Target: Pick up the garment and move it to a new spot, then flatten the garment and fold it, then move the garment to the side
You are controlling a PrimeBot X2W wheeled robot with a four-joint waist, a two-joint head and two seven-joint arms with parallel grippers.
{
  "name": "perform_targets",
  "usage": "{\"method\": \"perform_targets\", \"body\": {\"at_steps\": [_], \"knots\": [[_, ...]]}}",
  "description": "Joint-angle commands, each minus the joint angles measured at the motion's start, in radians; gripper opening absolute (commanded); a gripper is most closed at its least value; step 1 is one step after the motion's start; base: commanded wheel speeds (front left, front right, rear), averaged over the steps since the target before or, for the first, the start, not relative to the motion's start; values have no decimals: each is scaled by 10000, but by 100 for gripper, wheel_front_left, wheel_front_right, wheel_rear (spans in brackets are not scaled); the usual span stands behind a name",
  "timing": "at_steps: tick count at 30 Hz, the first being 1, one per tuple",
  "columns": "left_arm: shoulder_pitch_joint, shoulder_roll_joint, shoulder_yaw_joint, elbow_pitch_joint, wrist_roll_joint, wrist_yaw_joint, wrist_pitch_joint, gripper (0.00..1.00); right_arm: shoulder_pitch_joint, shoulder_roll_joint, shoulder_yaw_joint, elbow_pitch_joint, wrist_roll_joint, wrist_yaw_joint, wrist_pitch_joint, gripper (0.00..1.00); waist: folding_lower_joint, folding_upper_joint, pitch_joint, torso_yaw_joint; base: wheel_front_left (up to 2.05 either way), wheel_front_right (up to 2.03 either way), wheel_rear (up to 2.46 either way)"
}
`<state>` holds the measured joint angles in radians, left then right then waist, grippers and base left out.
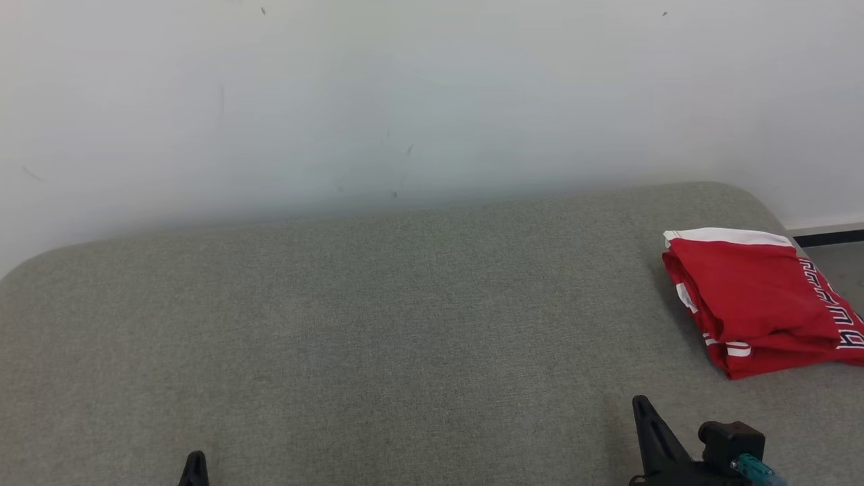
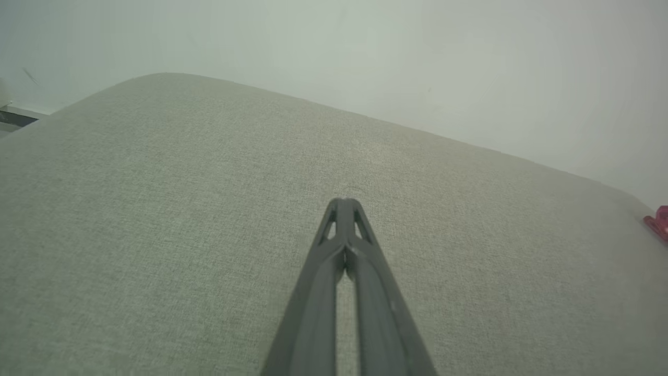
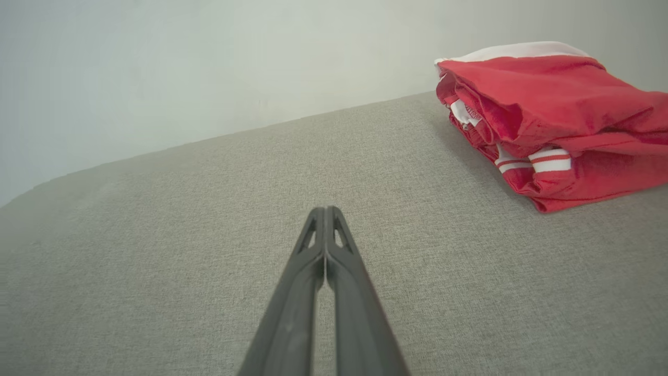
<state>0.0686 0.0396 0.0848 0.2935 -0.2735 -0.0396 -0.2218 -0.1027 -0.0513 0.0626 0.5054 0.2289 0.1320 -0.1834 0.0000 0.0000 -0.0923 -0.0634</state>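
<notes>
Item: red garment [image 1: 756, 304], folded, lying at the right end of a grey upholstered surface [image 1: 378, 324].

Garment: white band along the far edge, white stripes at the near fold, and a dark-and-white lettered strip down its right side, too angled to read. It sits near the rounded far-right corner, close to the surface's right edge. Left gripper [image 2: 344, 200]: fingers pressed together, holding nothing, low over bare fabric. Right gripper [image 3: 325, 209]: fingers likewise together and empty, near the garment but apart from it. Wide bare fabric runs left and centre, bounded behind by a pale wall [image 1: 405, 88].
</notes>
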Motion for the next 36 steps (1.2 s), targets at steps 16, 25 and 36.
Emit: {"method": "perform_targets", "body": {"at_steps": [16,25,36], "knots": [[-582,57,42,-290,-3155,-235,697,0,-201,1,-390,-797,3244,-4,622,0,0,0,132,89,0,0,0],[-736,67,72,-319,-4370,-319,1012,0,-196,2,-553,-1023,4501,-6,898,0,0,0,194,132,0,0,0],[-936,77,114,-350,-5879,-417,1405,0,-196,3,-757,-1288,6052,-8,1244,0,0,0,280,190,0,0,0]]}}
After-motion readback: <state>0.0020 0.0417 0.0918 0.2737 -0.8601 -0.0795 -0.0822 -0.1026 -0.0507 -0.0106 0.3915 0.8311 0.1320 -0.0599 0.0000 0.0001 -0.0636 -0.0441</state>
